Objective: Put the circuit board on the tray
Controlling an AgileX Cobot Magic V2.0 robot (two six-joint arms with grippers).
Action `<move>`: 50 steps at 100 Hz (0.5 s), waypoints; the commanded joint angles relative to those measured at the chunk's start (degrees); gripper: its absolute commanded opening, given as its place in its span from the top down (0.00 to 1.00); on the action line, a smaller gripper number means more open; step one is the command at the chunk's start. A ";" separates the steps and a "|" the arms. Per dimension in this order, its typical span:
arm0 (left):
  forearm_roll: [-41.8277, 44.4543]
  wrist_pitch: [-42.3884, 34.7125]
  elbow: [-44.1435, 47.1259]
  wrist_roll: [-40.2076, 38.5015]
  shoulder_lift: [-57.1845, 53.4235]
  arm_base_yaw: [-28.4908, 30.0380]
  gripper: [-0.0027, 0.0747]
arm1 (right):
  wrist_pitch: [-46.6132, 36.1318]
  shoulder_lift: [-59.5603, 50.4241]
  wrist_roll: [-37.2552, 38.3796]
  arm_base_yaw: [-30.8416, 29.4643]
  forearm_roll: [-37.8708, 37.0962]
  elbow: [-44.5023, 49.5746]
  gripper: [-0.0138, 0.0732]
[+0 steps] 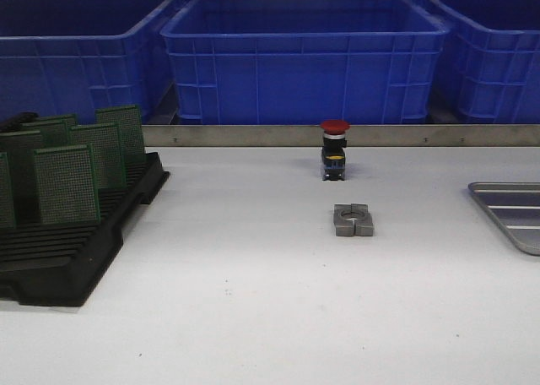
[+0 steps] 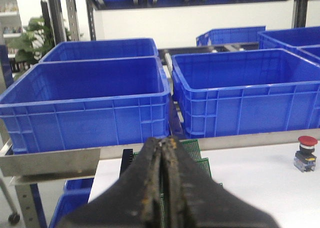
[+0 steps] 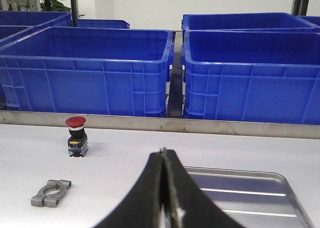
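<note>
On the white table (image 1: 253, 300) in front of me, nothing is carrying any writing I can read; the yellow band on the push-button switch (image 1: 334, 150) is too small to make out. At the near left, one black slotted rack (image 1: 76, 241) is holding green circuit boards (image 1: 66, 184) standing upright in its slots; I am counting at least five, with more partly hidden at the left edge. One red-capped push-button switch is standing near the far middle of the table, just before the metal rail (image 1: 253, 135). One grey metal clamp (image 1: 353, 219) is lying flat a little nearer than the switch, apart from it. At the right edge, one silver tray (image 1: 515, 212) is lying flat, only partly in view, with no board on it. Beyond the rail, several blue plastic bins (image 1: 304, 56) are sitting side by side; at least five are showing in the front view.

My left jaws (image 2: 164, 188) are pressed together with nothing between them, hovering over the rack end of the table. My right jaws (image 3: 164, 188) are likewise closed and empty, hanging over the near edge of the tray.
</note>
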 commanded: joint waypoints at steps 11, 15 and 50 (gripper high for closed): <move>-0.59 7.13 -14.52 -0.42 12.56 0.01 0.99 | -4.72 -0.72 0.00 0.14 -0.65 -0.71 0.92; -0.59 9.96 -17.42 -0.32 15.02 0.01 0.99 | -4.72 -0.72 0.00 0.14 -0.65 -0.71 0.92; -0.59 27.21 -35.47 1.68 37.76 0.01 0.99 | -4.72 -0.72 0.00 0.14 -0.65 -0.71 0.92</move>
